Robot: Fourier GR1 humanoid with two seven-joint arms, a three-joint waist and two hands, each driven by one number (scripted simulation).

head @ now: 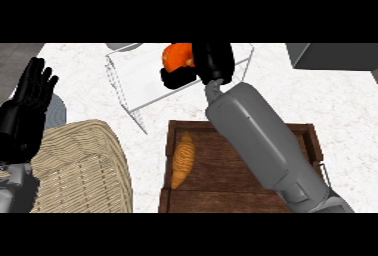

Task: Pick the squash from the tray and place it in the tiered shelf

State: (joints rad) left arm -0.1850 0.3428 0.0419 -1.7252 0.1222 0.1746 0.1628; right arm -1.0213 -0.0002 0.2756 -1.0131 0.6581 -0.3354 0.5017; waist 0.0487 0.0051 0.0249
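The squash (177, 56) is bright orange and sits at the top centre, over the white wire tiered shelf (140, 82). My right hand (212, 62) is curled around its right side, with black fingers also showing below it. The right forearm (258, 145) slants up from the lower right and crosses the brown wooden tray (214, 167). Whether the squash touches the shelf's surface cannot be told. My left hand (26, 110) rests open at the left edge, fingers up.
A tan elongated food item (183, 160) lies along the tray's left side. A wicker basket (81, 170) stands at the lower left beside the tray. A grey block (332, 56) sits at the top right, and a grey round mat (56, 112) peeks out behind the left hand.
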